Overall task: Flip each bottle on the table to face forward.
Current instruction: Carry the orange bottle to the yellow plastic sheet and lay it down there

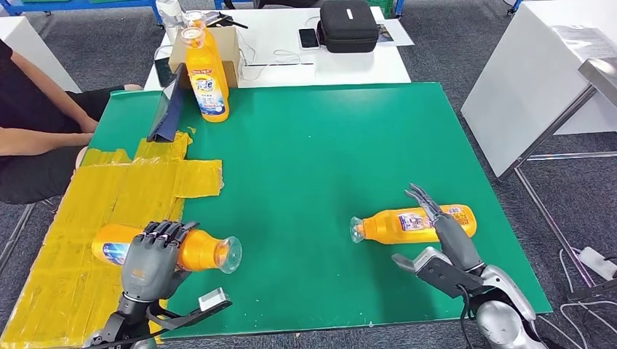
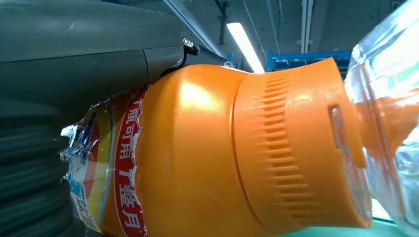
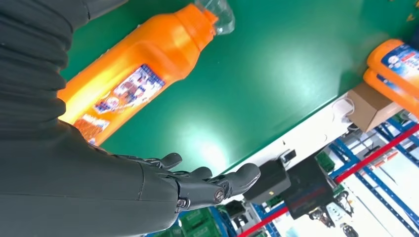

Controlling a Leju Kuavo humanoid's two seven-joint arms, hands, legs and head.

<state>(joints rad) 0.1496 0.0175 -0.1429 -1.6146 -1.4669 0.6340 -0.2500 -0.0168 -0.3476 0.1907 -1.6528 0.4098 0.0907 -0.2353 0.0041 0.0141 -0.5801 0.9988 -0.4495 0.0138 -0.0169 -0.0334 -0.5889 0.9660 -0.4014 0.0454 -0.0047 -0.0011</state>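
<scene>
Above the yellow tape at the green surface's left edge, the left hand has its fingers clamped over a raised bottle, cap pointing right; roll it slowly about its long axis, grip firm. Right of it, the right hand, fingers apart, hovers over a second bottle lying crosswise, cap pointing left.

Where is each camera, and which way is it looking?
Head view: high on the robot, looking forward and down at the green table; both arms show, the left hand holding up an orange plastic bottle, the right hand over a lying orange bottle.
Left wrist view: behind the left hand, very close to its bottle.
Right wrist view: behind the open right hand, facing its bottle.
Shared: each wrist view's bottle also shows in the head view.
</scene>
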